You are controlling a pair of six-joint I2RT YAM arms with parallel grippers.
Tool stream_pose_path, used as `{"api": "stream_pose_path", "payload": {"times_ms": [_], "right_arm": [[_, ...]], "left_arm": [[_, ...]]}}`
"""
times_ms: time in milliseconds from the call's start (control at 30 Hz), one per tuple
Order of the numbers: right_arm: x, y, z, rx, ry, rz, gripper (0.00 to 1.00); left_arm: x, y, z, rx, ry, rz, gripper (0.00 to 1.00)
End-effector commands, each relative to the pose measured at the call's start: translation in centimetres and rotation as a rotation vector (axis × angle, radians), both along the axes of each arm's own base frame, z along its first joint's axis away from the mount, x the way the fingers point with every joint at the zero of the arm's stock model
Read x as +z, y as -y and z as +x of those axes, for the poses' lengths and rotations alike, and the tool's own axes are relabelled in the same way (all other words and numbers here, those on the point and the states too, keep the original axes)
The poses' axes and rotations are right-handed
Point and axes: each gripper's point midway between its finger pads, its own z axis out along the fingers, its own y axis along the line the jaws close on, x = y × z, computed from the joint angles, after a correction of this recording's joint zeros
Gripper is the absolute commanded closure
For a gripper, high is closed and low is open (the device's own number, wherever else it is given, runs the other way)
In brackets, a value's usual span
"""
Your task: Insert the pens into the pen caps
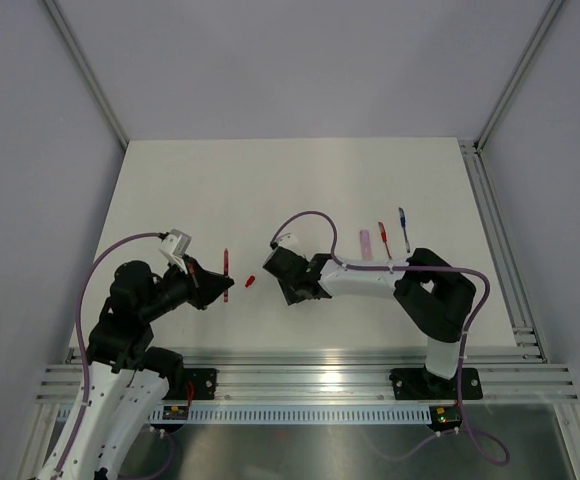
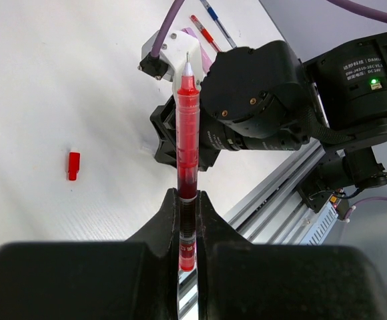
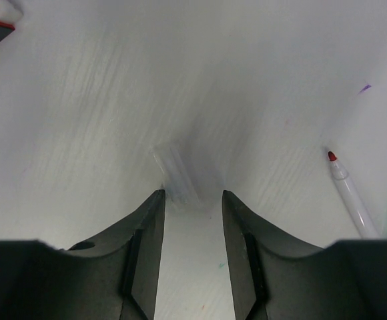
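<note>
Looking from above, the left gripper [image 1: 225, 285] grips a slim red plastic stick pen [image 1: 226, 258], near a stubby red plastic cap [image 1: 250, 281] lying on the white table [image 1: 220, 190]; the right gripper [image 1: 288, 283] hovers just beside that cap. At the left wrist, jaws pinch the pen's rear end, writing tip free. At the right wrist, jaws stand wide and empty. Light, stiff and slick, the cap probably wants a pinch across its sides.
</note>
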Motion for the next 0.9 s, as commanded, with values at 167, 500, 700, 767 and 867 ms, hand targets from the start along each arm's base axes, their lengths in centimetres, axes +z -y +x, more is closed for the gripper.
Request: {"api": "stream_pose_path", "payload": {"times_ms": [167, 500, 700, 767, 867], "right_arm": [[2.2, -1.5, 1.7, 0.062, -0.011, 0.149, 0.54], [2.0, -1.7, 1.2, 0.083, -0.049, 0.145, 0.73], [1.7, -1.6, 1.3, 0.07, -0.052, 0.123, 0.79], [1.6, -1.7, 1.4, 0.069, -0.053, 0.118, 0.79], [1.7, -1.7, 1.5, 0.067, -0.056, 0.11, 0.73]], "left_arm": [[1.6, 0.1, 0.4, -0.005, 0.059, -0.001, 1.0], [1.3, 0.1, 0.6, -0.003, 0.042, 0.006, 1.0], [1.3, 0.1, 0.6, -0.003, 0.04, 0.006, 1.0], [1.2, 0.1, 0.6, -0.006, 0.039, 0.006, 1.0], [1.4, 0.1, 0.6, -0.004, 0.044, 0.005, 1.0]]}}
